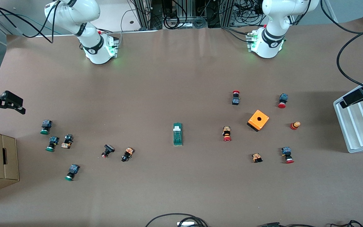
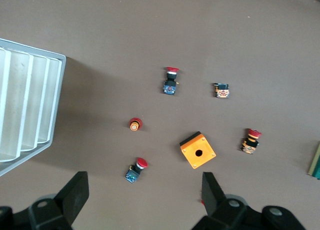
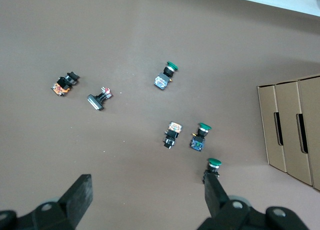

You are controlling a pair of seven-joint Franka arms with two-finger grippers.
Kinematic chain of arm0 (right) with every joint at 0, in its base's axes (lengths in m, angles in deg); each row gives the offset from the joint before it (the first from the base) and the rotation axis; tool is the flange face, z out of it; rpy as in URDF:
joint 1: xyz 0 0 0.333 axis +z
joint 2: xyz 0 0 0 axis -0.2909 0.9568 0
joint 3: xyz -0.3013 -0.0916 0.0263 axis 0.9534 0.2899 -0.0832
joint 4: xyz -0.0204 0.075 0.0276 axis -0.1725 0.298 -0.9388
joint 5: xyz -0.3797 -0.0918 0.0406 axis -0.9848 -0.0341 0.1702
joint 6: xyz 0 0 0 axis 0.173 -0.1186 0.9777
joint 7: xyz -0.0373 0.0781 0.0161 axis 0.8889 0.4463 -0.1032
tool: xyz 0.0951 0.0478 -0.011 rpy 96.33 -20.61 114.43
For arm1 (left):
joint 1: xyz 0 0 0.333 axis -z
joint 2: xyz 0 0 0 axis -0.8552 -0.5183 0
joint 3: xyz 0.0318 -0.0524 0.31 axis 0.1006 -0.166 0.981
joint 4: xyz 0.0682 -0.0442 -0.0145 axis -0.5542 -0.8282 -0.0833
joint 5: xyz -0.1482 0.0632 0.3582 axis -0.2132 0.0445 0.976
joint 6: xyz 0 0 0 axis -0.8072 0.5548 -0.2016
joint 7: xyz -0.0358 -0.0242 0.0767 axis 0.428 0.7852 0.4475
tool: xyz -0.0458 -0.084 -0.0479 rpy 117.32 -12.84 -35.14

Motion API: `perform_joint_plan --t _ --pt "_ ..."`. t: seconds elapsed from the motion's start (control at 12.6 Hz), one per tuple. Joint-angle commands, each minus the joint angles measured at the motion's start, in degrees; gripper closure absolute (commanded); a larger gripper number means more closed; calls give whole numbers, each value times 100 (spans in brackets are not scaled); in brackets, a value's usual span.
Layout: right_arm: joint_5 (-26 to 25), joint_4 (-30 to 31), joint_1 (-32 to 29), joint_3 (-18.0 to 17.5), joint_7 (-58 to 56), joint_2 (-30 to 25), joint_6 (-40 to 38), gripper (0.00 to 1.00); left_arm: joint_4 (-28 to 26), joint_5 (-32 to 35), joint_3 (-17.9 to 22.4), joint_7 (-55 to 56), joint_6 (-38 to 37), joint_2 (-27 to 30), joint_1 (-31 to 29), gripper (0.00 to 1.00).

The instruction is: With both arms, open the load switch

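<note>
We are holding both pincers spread and empty, the left pincer [image 2: 142, 200] and right pincer [image 3: 147, 200] hovering at either end of the surface [image 1: 181, 78] — the load switch [image 1: 177, 134] is lying midway between them, well apart from both, its long axis crossing the line joining them.

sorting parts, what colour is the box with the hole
Orange box with a black base; clearest in the left wrist view.

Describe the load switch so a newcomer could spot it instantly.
Start at the middle of the brown table, between the two scatters of push-buttons. The load switch lies there alone, apart from both. It is a slim dark-green block with a white end piece, longer than any button.
</note>
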Motion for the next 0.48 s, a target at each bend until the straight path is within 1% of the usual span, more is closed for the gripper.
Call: perform_joint_plan --t 0.0,0.4 --pt "-62 -98 -29 -13 57 11 -110 0 54 163 -76 -65 45 -41 22 0" --pt "-52 -98 -38 -4 58 11 -154 0 54 180 -76 -65 45 -32 14 0"
